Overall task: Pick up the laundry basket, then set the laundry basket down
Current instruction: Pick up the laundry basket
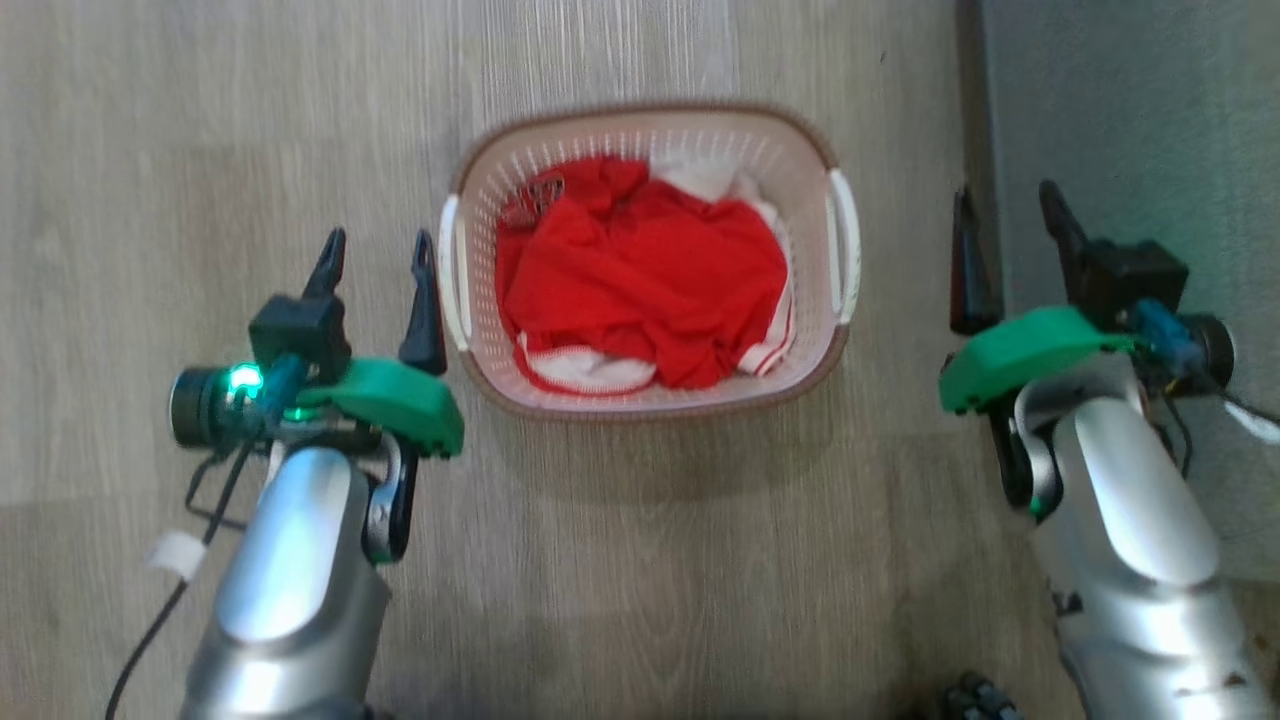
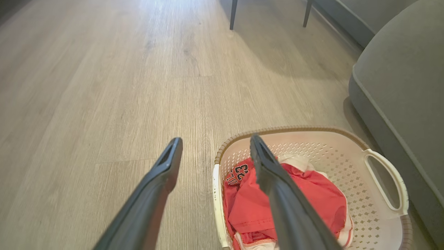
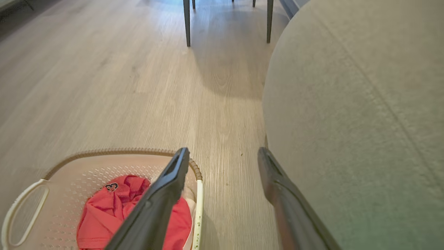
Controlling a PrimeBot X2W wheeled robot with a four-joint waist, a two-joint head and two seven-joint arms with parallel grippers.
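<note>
The laundry basket point(image 1: 812, 345), white perforated plastic with a brown rim, sits on the wood floor with red and white clothes in it. It has a white handle on each side. My left gripper point(image 1: 378, 252) stands open just left of the basket's left handle, empty. In the left wrist view the left gripper point(image 2: 215, 147) hangs over the basket point(image 2: 350, 173) edge and the floor. My right gripper point(image 1: 1010, 205) is open to the right of the basket, well apart from the right handle. In the right wrist view the right gripper point(image 3: 223, 158) hovers beside the basket point(image 3: 69, 170).
A grey upholstered sofa point(image 3: 347, 104) rises close on the right, beside my right arm. Dark chair legs point(image 3: 188, 24) stand farther ahead on the wood floor point(image 1: 200, 150). Open floor lies left of the basket.
</note>
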